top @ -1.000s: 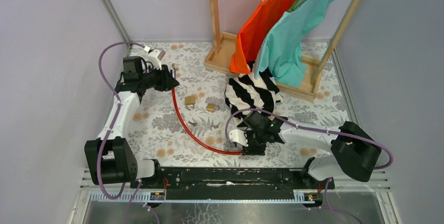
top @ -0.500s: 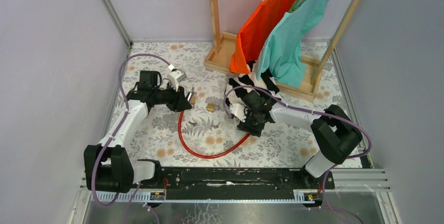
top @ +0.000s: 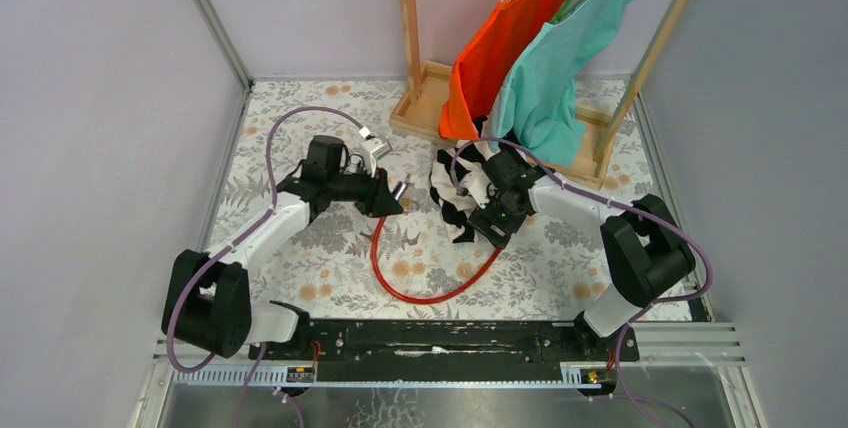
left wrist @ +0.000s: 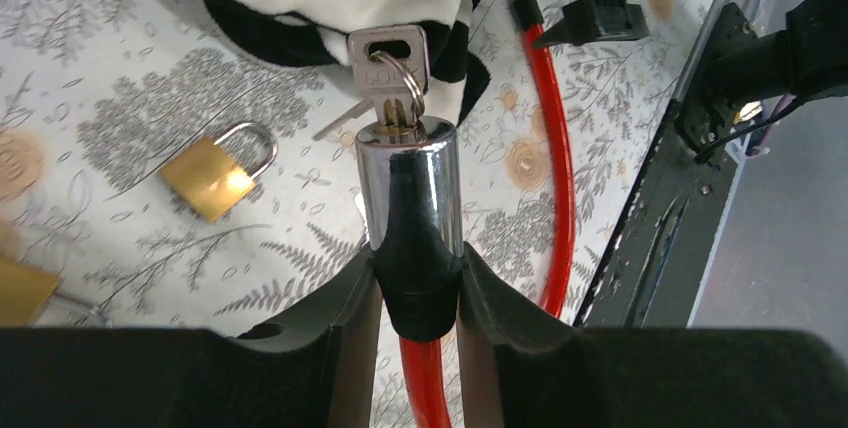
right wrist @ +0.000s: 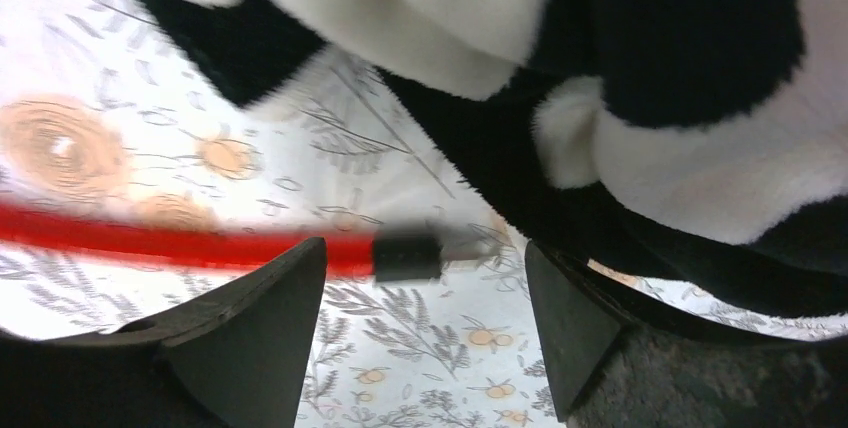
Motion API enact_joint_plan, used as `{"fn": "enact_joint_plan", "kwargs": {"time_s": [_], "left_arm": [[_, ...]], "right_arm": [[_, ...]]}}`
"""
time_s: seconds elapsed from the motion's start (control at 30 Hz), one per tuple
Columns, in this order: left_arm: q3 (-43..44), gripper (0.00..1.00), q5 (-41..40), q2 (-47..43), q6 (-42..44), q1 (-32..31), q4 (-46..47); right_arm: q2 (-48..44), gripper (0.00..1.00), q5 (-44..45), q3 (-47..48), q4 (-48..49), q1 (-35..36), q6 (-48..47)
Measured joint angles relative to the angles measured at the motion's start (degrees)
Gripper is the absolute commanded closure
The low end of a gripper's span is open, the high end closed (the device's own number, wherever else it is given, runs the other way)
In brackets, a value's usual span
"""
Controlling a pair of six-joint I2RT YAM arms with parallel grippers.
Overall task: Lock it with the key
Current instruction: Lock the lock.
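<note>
Both arms have swung in toward the middle. The left gripper has come from the far-left corner toward the right, and the right gripper has gone from the near centre out to the striped cloth. The loop of the red cable has shifted right with them.

The left gripper is clamped on the black collar of a chrome lock barrel, which points away from the wrist toward the right. A ringed silver key stands in the barrel's end. Another thin blade sticks out beside it; whether it hangs from the ring or lies on the table I cannot tell.

The right gripper's jaws stand wide apart. The cable tip – a black ferrule with a short metal pin, blurred – lies in the gap, clear of the right finger and just beside the cloth.

The key – a tiny dark sliver – lies flat on the floral tablecloth, just left of the red cable. It is on the near side of the left gripper, and neither arm touches it.

A brass padlock rests on the tablecloth on the far side of the barrel, shackle closed.
</note>
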Motion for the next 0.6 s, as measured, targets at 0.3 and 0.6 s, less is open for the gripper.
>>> {"fn": "enact_joint_plan", "kwargs": {"time_s": [0.3,0.6], "left_arm": [[0.28,1.0,-4.74,5.86,-12.96,-11.5,12.07],[3.23,1.0,-14.86,8.59,-20.06,-14.21,14.27]], "right_arm": [[-0.61,0.19,1.7,-3.52,1.77,-9.14,-4.68],[-10.51,0.2,1.57,-3.41,-2.1,-12.57,-3.28]]}}
